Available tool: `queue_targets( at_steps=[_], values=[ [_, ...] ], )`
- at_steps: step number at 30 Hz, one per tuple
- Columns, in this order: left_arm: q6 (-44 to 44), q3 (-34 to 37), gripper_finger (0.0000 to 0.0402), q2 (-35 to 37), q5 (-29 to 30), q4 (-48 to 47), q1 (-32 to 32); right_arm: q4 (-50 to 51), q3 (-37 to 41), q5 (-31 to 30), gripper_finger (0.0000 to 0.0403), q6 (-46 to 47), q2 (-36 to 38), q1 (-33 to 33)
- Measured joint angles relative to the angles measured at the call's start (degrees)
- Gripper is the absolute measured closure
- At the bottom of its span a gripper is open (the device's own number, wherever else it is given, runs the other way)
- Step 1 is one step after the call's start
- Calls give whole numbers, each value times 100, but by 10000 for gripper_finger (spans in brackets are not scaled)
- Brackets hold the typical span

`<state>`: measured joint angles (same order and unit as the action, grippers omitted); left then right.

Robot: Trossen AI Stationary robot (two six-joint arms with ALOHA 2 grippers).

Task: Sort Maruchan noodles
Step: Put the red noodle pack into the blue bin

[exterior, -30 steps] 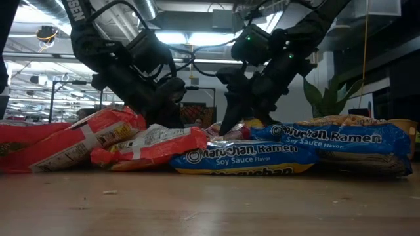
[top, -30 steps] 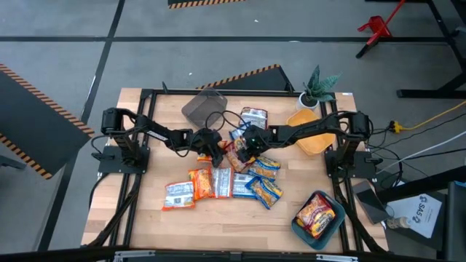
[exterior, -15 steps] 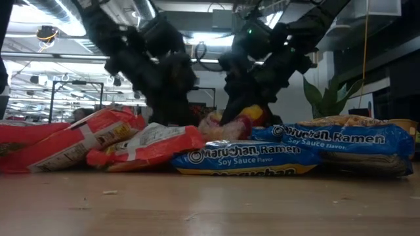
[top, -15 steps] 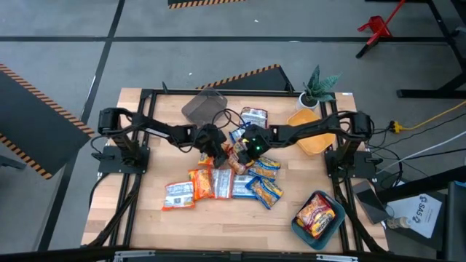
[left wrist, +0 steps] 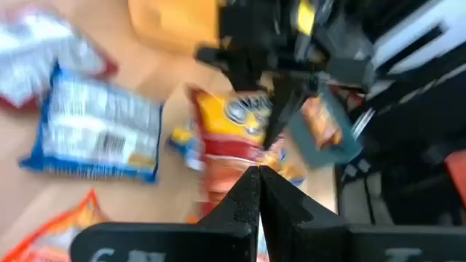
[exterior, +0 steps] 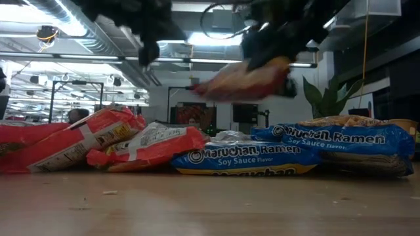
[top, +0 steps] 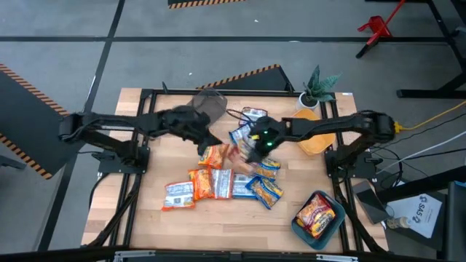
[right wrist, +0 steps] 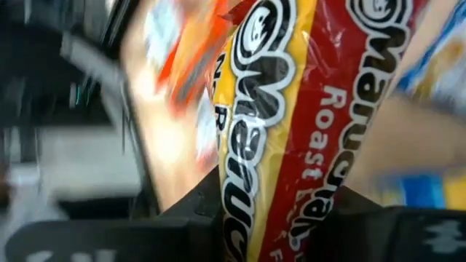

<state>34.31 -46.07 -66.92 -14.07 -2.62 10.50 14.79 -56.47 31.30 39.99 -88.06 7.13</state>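
The sort looks barely begun: most packets still lie in a loose heap at mid-surface [top: 145, 218], and only the teal bin [top: 300, 227] at the near right corner holds any, a red-yellow one or two.

On the left, the left claw [top: 206, 140] hangs clenched and empty above the heap's far edge. Below it lie a white-silver packet [top: 179, 194], orange ones [top: 207, 183] and blue soy packets [top: 263, 191] in a row.

Just right of centre, the right claw [top: 255, 148] is grasping a red-yellow roast packet [right wrist: 291, 124], lifted clear of the pile; the low view shows it in the air, though blurred.

The grey bin [top: 204, 107] at the far side seems empty, as far as the arm lets one see. The yellow bin [top: 309, 138] sits under the right arm, and a plant [top: 319, 86] stands behind it. The two arms meet closely over the heap and could crowd each other.
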Motion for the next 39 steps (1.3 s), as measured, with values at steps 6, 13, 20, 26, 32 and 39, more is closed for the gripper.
queue_targets(
  at_steps=[6,13,20,26,32,39],
  values=[
    [2,5,400,676,513,-262,-11,1597,-5,1153,312,-1184,1207,-421],
    [2,3,400,792,792,-309,-17,3959,-7,1134,303,-1610,2277,-1413],
    [1,3,400,708,1014,-288,-22,5709,-4,1157,306,-1768,2519,-2499],
    [3,3,400,689,1205,-292,-20,5828,-2,852,305,-2200,2400,-3399],
    [113,3,400,689,1207,-297,-20,5510,-2,761,304,-2742,1967,-4054],
    [126,3,400,689,1351,-299,-101,5370,-2,744,304,-3376,1400,-4443]
  ],
)
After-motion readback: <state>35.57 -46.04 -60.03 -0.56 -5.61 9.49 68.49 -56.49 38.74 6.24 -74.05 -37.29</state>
